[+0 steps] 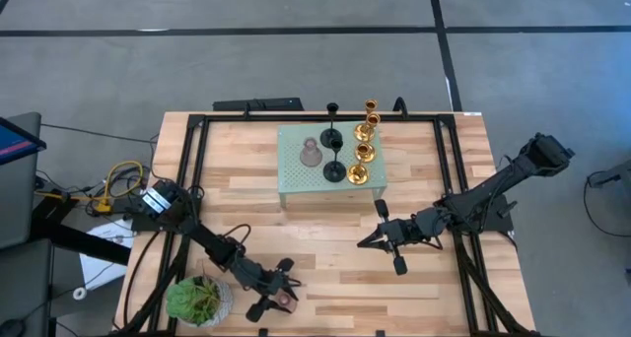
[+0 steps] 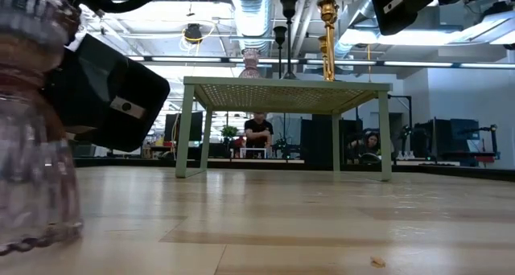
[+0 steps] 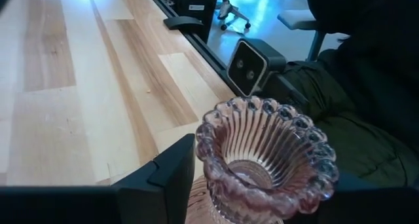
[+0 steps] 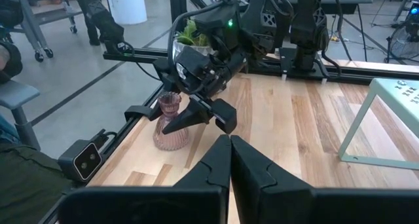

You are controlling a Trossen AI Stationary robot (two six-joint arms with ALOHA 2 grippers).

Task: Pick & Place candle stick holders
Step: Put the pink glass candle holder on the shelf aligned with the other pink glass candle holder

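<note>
Down by the table edge, left gripper (image 1: 279, 296) sits part open around a pink holder (image 1: 285, 300).

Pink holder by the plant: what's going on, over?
Left gripper part open around the pink holder, standing at the table's near edge. Right gripper shut, empty, waiting mid-table. Path to the green platform looks clear.

Green potted plant (image 1: 196, 300) at table's near-left corner, pale green perforated platform (image 1: 296, 184) mid-table, seated person (image 2: 258, 130) in bkgd, prob. at desk
</note>
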